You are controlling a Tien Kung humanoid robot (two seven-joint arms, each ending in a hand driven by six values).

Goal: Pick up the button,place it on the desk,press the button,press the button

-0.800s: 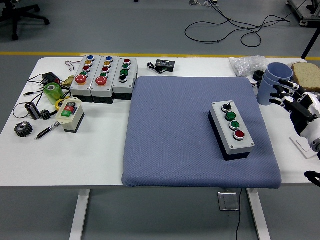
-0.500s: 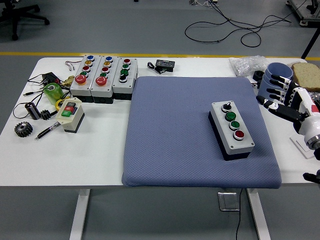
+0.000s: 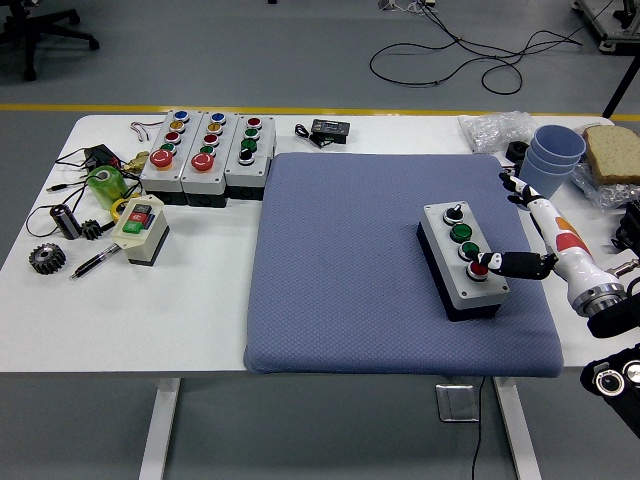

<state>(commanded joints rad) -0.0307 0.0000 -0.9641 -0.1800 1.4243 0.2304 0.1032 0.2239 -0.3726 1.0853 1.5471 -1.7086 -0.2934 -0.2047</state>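
A grey button box (image 3: 462, 255) with a black base lies on the blue padded mat (image 3: 350, 270), right of its middle. It carries a black selector knob (image 3: 452, 212), two green buttons (image 3: 465, 241) and a red button (image 3: 479, 268). My right hand (image 3: 525, 240) reaches in from the right edge with its fingers spread. One dark fingertip (image 3: 492, 264) rests at the red button. A white finger (image 3: 545, 215) points up and away past the box's right side. The hand holds nothing.
Three grey button boxes (image 3: 207, 150) stand at the back left, with a small switch box (image 3: 140, 228), a gear (image 3: 44, 259), a green roll (image 3: 104, 185) and cables. Blue cups (image 3: 556, 155), a plastic bag (image 3: 495, 128) and a brown slab (image 3: 612, 150) sit at the back right.
My right hand has swung down and left from beside the blue cups to the button box. Its fingertip now rests at the red button. The box has not moved.
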